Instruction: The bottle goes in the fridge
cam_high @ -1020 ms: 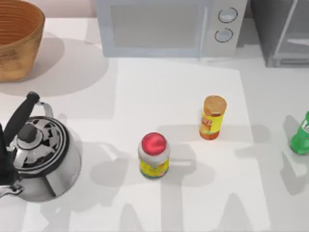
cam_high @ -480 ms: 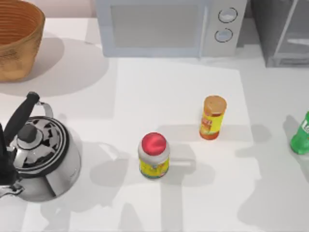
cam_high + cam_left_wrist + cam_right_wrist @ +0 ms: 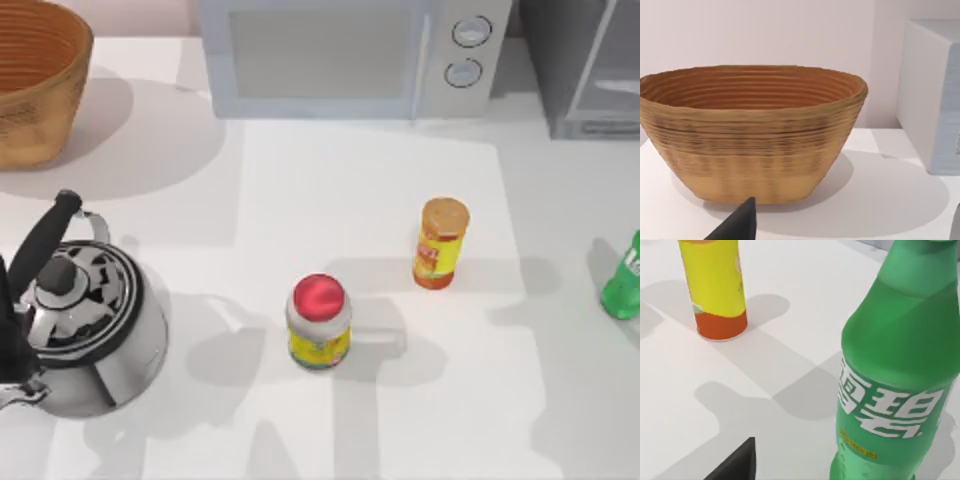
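Standing upright at the desk's right edge, your bottle looms just ahead of the right hand; neither hand grips anything. The orange-lidded jar stands beyond. The left hand faces the basket. The fridge sits rear right.

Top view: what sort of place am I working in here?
Most likely a rendered kitchen counter: a microwave and a fridge stand along the back, with a kettle and a bottle on the white table.

Glossy plastic bottle, polished metal kettle, woven basket
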Motion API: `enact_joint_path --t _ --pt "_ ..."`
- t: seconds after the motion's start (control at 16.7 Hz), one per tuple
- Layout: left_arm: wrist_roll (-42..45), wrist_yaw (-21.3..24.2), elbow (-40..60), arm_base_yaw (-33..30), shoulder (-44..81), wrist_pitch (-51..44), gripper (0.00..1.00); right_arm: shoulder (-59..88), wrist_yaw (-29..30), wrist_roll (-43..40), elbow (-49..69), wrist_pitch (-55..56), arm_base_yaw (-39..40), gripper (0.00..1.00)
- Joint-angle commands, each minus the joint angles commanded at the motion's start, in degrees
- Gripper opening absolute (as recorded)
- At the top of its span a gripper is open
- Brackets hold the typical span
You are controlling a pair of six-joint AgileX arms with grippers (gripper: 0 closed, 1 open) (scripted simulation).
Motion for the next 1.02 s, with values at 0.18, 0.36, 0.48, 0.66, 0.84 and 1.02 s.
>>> enact_joint_path --t 0.18,0.36,0.48,0.66,0.84,1.02 --pt "0.0 0.0 0.0 0.0 0.0 0.0 1.0 -0.2 0.2 0.2 -0.2 0.0 0.3 1.0" --pt "0.0 0.0 0.0 0.0 0.0 0.0 1.0 0.2 1.2 2.8 0.2 2.7 1.6 1.0" --pt "0.0 0.0 0.0 0.0 0.0 0.0 1.0 1.1 2.7 6.0 0.6 6.1 3.5 1.0" --pt "0.0 0.0 0.0 0.0 0.0 0.0 1.0 3.9 5.6 11.1 1.1 12.8 7.1 1.0" --pt "0.0 0.0 0.0 0.0 0.0 0.0 1.0 8.0 8.3 15.1 1.3 20.2 10.5 1.0" --pt "0.0 0.0 0.0 0.0 0.0 0.0 1.0 11.5 10.0 17.2 0.9 25.8 12.6 1.0"
